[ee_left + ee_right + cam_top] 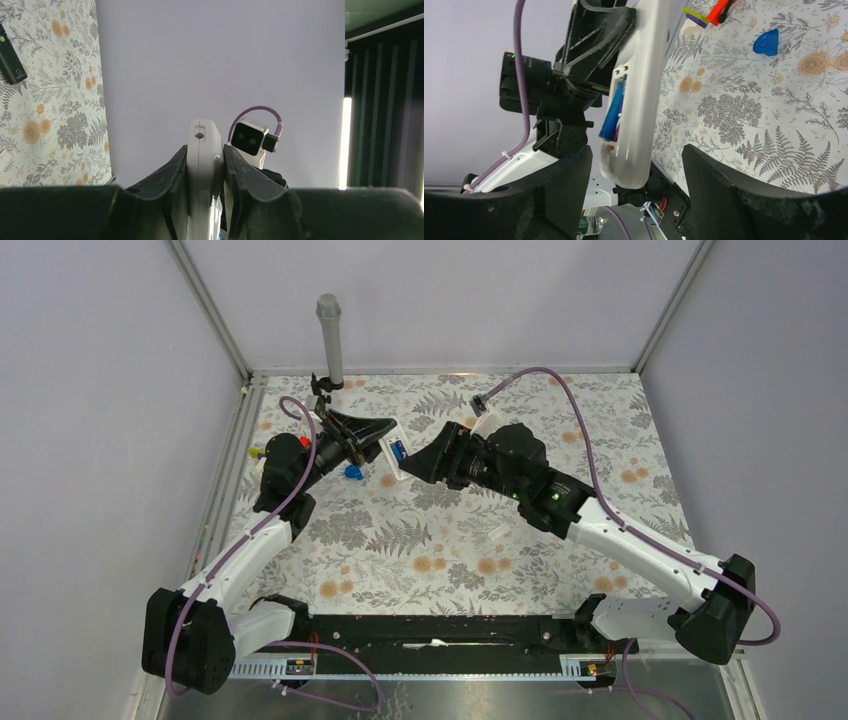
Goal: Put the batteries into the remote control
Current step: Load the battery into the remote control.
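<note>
My left gripper (383, 440) is shut on the white remote control (393, 458) and holds it above the table. In the left wrist view the remote (202, 170) stands edge-on between the fingers of that gripper (205, 150). My right gripper (422, 466) is open, and in the right wrist view (636, 182) the remote's (644, 85) rounded end lies between its jaws without touching them. A blue battery (613, 112) sits in the remote's open compartment with a purple bit beside it. It also shows in the top view (399, 451).
A blue blob-shaped piece (352, 472) lies to the left of the remote and also shows in the right wrist view (766, 42). An orange-red piece (303, 440) and a yellow-green bit (258, 452) lie at the left. A small white piece (497, 533) lies mid-table. A black device (11, 60) lies farther back.
</note>
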